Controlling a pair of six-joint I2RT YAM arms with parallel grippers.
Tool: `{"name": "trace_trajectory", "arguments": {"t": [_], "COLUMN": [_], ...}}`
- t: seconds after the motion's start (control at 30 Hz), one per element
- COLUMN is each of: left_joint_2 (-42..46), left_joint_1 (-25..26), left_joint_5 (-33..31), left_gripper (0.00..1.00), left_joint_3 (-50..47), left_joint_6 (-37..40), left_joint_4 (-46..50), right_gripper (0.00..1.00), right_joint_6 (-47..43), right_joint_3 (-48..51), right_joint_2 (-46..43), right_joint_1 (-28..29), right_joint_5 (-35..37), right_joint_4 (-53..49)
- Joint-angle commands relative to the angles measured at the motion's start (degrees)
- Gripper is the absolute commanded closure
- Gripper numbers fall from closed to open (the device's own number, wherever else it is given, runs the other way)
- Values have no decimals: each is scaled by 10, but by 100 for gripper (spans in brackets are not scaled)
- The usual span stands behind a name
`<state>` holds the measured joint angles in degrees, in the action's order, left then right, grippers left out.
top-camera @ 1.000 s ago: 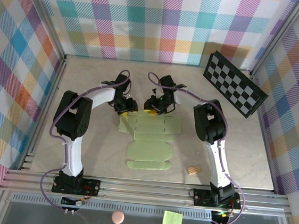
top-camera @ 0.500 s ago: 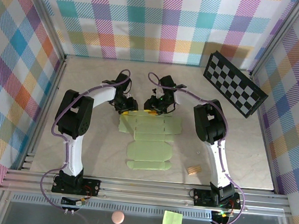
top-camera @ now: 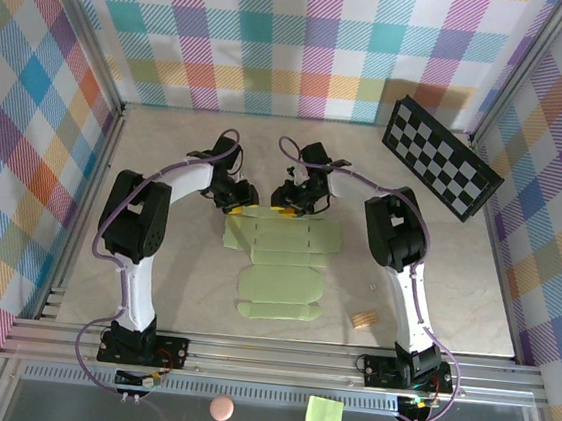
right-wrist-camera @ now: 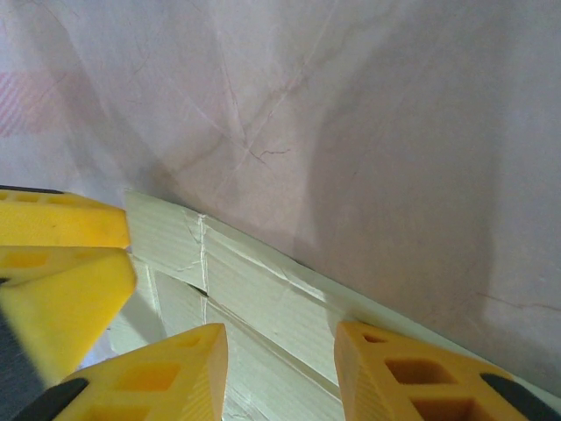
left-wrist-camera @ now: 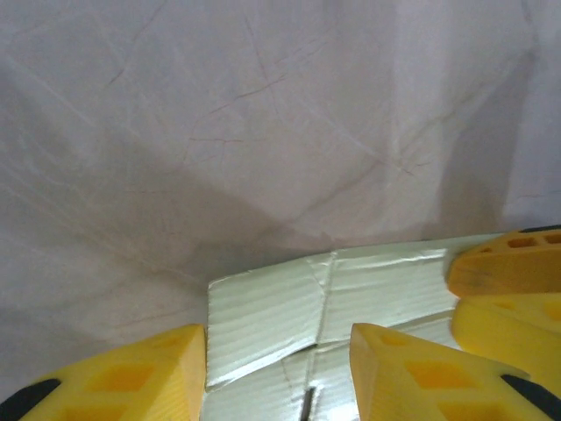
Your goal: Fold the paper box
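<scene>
The paper box [top-camera: 281, 261] lies flat and unfolded on the marble tabletop, a pale lime-green card sheet with flaps and creases. Both grippers hang low over its far edge, close together. My left gripper [top-camera: 238, 204] is open over the far left corner flap [left-wrist-camera: 263, 311], with its yellow fingers [left-wrist-camera: 131, 377] on either side of it. My right gripper [top-camera: 287, 207] is open too, and its fingers [right-wrist-camera: 412, 373] straddle the far edge strip [right-wrist-camera: 254, 298]. Neither pair of jaws closes on the card. Each wrist view catches the other gripper's yellow fingers at its side.
A checkerboard panel [top-camera: 441, 155] leans at the back right. A small wooden block [top-camera: 362, 320] lies right of the sheet's near end. Below the rail sit a bright green sticky note [top-camera: 324, 417] and a pink ball [top-camera: 222, 408]. Plaid walls close in three sides.
My left gripper has shifted slightly toward the far left and its jaws have narrowed a little. The right arm and the sheet stay put.
</scene>
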<state>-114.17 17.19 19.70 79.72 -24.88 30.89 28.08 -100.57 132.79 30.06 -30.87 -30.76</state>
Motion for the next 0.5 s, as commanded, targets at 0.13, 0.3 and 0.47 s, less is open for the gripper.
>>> {"name": "trace_trajectory", "arguments": {"t": [0.13,0.3,0.47], "left_joint_2": [48,37,28], "left_joint_1": [-2,-1,1], "left_joint_5": [49,81,78], "left_gripper": [56,56,57], "left_joint_3": [-16,-20,-22], "left_joint_6": [-24,-42,-51], "left_joint_4": [-27,-48,-58], "right_gripper": [61,61,61], "right_joint_6": [5,4,4], "right_joint_3": [26,30,34], "right_joint_2": [10,10,9], "right_joint_1": [3,3,3], "right_joint_5": [23,22,22], "right_joint_4": [-39,-36,-35]}}
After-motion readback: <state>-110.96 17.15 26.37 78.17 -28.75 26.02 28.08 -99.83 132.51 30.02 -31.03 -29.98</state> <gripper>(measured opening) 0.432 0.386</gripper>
